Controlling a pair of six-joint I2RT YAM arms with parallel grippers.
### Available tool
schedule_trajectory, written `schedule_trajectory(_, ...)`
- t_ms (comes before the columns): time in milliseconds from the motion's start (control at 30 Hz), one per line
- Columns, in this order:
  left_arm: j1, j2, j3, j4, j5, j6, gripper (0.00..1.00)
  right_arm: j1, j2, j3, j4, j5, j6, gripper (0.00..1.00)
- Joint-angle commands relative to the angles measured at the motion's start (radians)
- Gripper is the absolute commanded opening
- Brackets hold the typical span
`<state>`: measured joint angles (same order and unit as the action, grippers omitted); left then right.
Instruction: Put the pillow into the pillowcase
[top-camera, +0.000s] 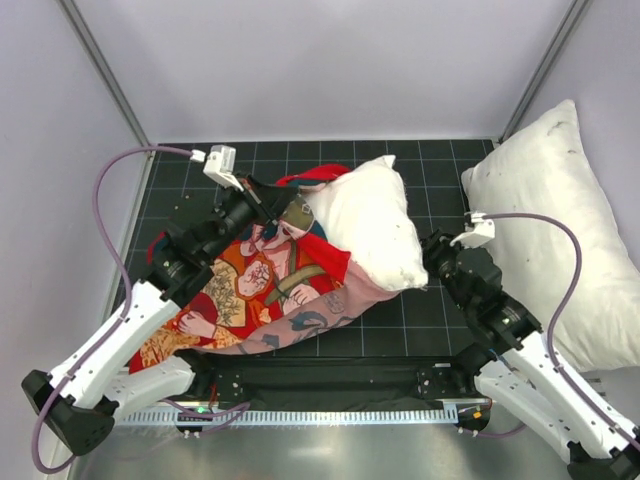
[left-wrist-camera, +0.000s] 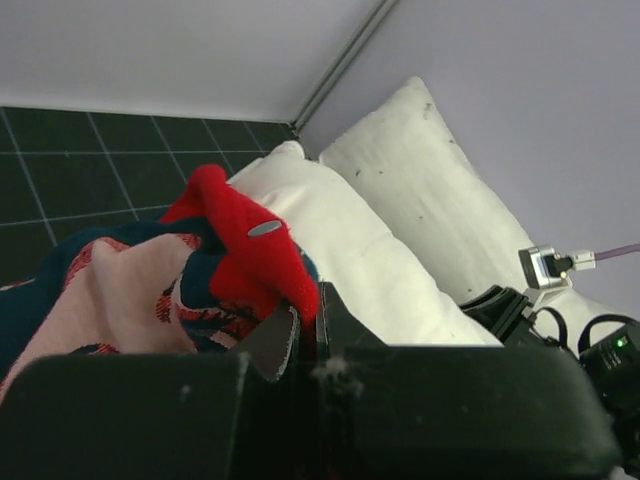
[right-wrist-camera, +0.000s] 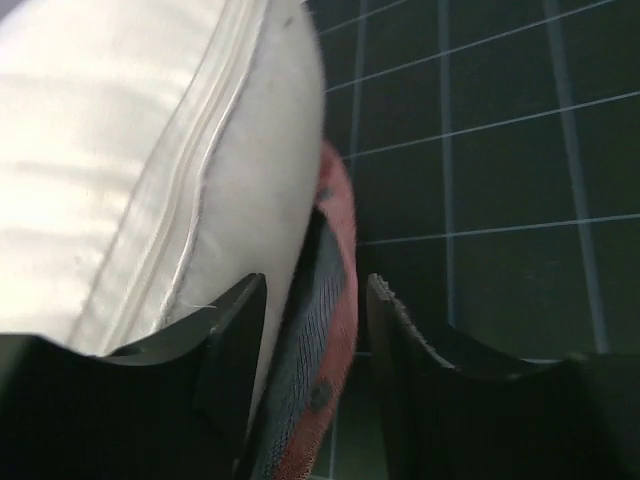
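Left pincer (left-wrist-camera: 305, 330): pressed together on a red fold of the pillowcase (top-camera: 262, 288), at the far-left corner of the pillow (top-camera: 372, 222).
Right pincer (right-wrist-camera: 315, 290): fingers spread, with the pink-and-teal hem of the pillowcase lying between them, just under the pillow's near-right corner. It seems not clamped, but the view is too close to be sure.
Pillow: is held up above the counter (top-camera: 440, 160) with its left end at the mouth of the pillowcase and most of it outside.
Handling: I judge the pillow light, plump and springy, so it will bulge against a narrow opening. The cloth is thin and limp, and likely slips.
Where to hold: the hem of the opening, on both sides of the pillow, spread apart and drawn over it.
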<state>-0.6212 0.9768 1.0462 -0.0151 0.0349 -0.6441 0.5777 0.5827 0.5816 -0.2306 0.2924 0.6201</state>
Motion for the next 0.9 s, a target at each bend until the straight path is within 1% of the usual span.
schedule_trajectory(0,-0.038,-0.101,0.000,0.213,0.053,-0.028,0.00,-0.030,-0.049,0.177,-0.148,0.207,-0.055,0.55)
schedule_trajectory(33,-0.066,-0.105,-0.023,0.213,0.046,-0.026,0.00,-0.035,-0.041,0.260,-0.247,0.237,-0.075,0.61)
schedule_trajectory(67,-0.078,-0.107,-0.035,0.213,0.045,-0.026,0.00,-0.039,-0.034,0.300,-0.289,0.257,-0.094,0.66)
schedule_trajectory(133,-0.116,-0.101,-0.052,0.211,0.042,-0.023,0.00,-0.039,-0.008,0.403,-0.393,0.287,-0.132,0.70)
schedule_trajectory(200,-0.144,-0.089,-0.055,0.208,0.037,-0.016,0.01,-0.039,0.017,0.457,-0.450,0.287,-0.140,0.73)
schedule_trajectory(267,-0.191,-0.070,-0.049,0.201,0.014,0.007,0.00,-0.039,0.020,0.497,-0.483,0.190,-0.145,0.73)
schedule_trajectory(333,-0.221,-0.056,-0.040,0.195,-0.025,0.030,0.00,-0.039,0.025,0.495,-0.477,0.079,-0.132,0.73)
schedule_trajectory(367,-0.242,-0.037,-0.023,0.190,-0.026,0.046,0.01,-0.039,0.032,0.489,-0.475,-0.018,-0.125,0.73)
schedule_trajectory(400,-0.250,-0.027,-0.012,0.185,-0.058,0.050,0.00,-0.039,0.040,0.483,-0.475,-0.066,-0.117,0.73)
schedule_trajectory(433,-0.259,-0.012,-0.002,0.181,-0.059,0.055,0.00,-0.039,0.060,0.465,-0.474,-0.105,-0.103,0.73)
schedule_trajectory(467,-0.267,0.015,0.012,0.178,-0.059,0.058,0.01,-0.039,0.068,0.451,-0.469,-0.181,-0.096,0.74)
schedule_trajectory(567,-0.307,0.068,0.064,0.172,-0.079,0.086,0.01,-0.039,0.078,0.341,-0.406,-0.258,-0.056,0.75)
schedule_trajectory(667,-0.353,0.155,0.127,0.156,-0.099,0.118,0.00,-0.039,0.085,0.218,-0.348,-0.266,-0.019,0.75)
schedule_trajectory(733,-0.389,0.233,0.176,0.149,-0.128,0.141,0.00,-0.039,0.088,0.125,-0.287,-0.314,0.003,0.74)
schedule_trajectory(767,-0.400,0.264,0.196,0.149,-0.135,0.142,0.00,-0.039,0.091,0.089,-0.253,-0.331,0.024,0.68)
schedule_trajectory(800,-0.410,0.293,0.215,0.149,-0.135,0.146,0.00,-0.039,0.094,0.055,-0.215,-0.379,0.039,0.60)
schedule_trajectory(833,-0.435,0.368,0.259,0.149,-0.138,0.146,0.00,-0.039,0.097,-0.015,-0.109,-0.410,0.052,0.54)
schedule_trajectory(867,-0.451,0.403,0.284,0.150,-0.145,0.147,0.00,-0.039,0.100,-0.055,-0.039,-0.450,0.070,0.48)
